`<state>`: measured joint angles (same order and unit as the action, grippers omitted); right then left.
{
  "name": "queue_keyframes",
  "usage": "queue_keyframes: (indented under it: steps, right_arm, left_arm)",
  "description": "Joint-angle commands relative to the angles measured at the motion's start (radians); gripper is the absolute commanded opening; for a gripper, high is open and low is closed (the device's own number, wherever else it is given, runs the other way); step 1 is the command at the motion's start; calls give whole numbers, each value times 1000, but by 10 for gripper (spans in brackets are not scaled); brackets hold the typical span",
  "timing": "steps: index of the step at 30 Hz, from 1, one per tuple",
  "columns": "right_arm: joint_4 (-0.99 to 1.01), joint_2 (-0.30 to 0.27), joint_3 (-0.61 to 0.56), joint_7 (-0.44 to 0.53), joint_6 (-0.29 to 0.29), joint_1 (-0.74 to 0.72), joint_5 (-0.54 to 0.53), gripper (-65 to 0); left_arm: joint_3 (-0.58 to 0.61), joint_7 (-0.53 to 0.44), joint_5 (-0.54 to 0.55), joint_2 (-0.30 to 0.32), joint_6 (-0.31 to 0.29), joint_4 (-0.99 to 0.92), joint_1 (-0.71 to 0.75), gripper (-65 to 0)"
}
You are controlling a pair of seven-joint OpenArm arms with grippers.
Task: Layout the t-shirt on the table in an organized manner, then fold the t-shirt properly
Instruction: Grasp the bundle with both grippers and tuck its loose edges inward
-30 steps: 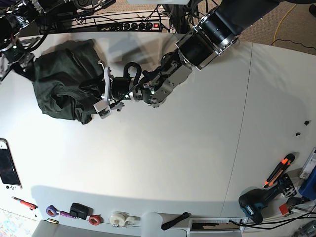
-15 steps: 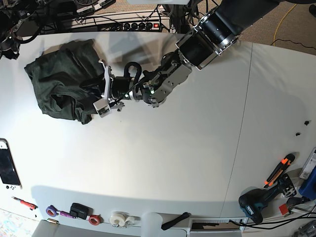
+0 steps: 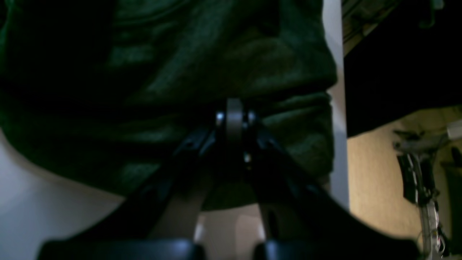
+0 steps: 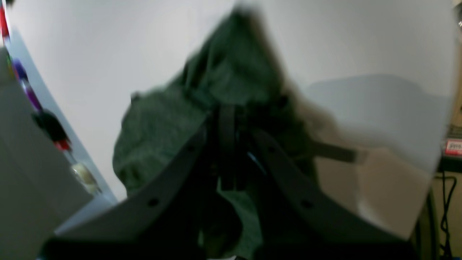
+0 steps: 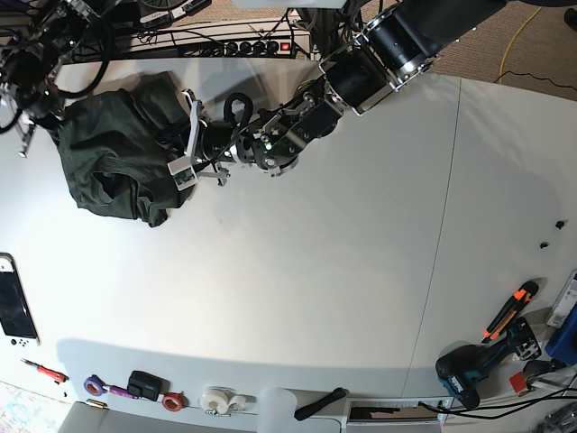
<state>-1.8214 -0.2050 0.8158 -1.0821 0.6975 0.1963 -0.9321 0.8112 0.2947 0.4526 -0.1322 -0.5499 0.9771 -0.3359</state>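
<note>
A: Where are the tools?

B: The left tool (image 5: 171, 161) has its jaws pressed together on the t-shirt (image 5: 113, 158), pinching a fold at the heap's 3 o'clock edge. In the left wrist view the tips (image 3: 232, 115) meet right in the dark green cloth (image 3: 202, 68). The right tool (image 5: 41, 115) is at the heap's 9 to 10 o'clock edge, jaws closed; its wrist view is blurred, yet shows the tips (image 4: 227, 119) buried in fabric (image 4: 162, 137).

A: And the arms?

B: The left arm (image 5: 361, 68) comes down from 1 o'clock, stretched low across the bench (image 5: 315, 289), wrist pointing towards 9 o'clock. The right arm (image 5: 36, 54) enters from the 11 o'clock corner.

A: How does the shirt lie?

B: Bunched and wrinkled at the bench's 10 o'clock corner, long axis roughly 11 to 5 o'clock. I cannot tell which end is the collar.
</note>
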Motion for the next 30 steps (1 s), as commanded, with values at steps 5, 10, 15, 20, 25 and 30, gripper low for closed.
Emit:
queue_keyframes:
  steps: [5,10,15,20,25,30]
  right_arm:
    - [-97,-19,-56,6,1,-5,6,-650]
    - [-209,-19,-122,7,1,-5,42,-650]
    - [-206,22,-229,55,1,-5,134,-650]
    - [-206,82,-338,92,1,-5,218,-650]
    - [-195,97,-419,123,1,-5,323,-650]
    - [-72,96,-428,178,1,-9,386,-650]
  left_arm:
    - [-3,-26,3,-25,-7,18,-21,-650]
    - [-3,-26,3,-25,-7,18,-22,-650]
    - [-6,-26,-39,-25,-5,18,-22,-650]
    - [-71,-33,-42,-25,39,18,-22,-650]
    - [-185,-32,-42,-25,35,18,-21,-650]
    - [-266,-29,-42,-25,26,18,-22,-650]
